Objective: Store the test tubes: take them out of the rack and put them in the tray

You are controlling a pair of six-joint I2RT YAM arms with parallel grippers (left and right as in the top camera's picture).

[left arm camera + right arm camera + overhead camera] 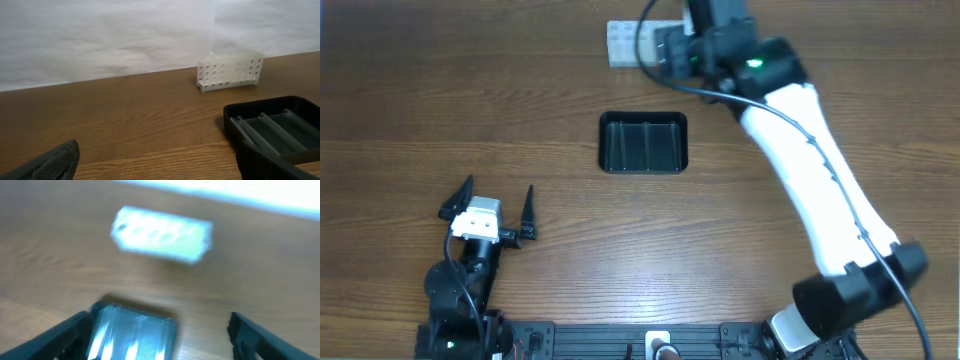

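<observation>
Half relying on the top view, half on the wrist views: finding the right gripper [161, 315] spread wide and gripping nothing, hanging lifted above the tray [604, 143], with the rack [623, 45] beyond it on the table [470, 90]. Guessing at a trip toward the rack for a pick, jaws apart for straddling a tube from above. Noting the left gripper [498, 192] likewise gaping and empty, sitting low near its own base, well apart from tray and rack, probably so as not to be crossing the other gripper's path. Seeing clear tubes [282, 130] lying lengthwise in the tray's grooves, side by side, likely being laid flat there to stop rolling. Being unable to tell about tubes standing in the rack; not guessing. Judging the tray's spot, just short of the rack on the near side, as making each carry short. Expecting the next descent to be needing care: thin tubes, narrow holes, a light rack prone to tipping
</observation>
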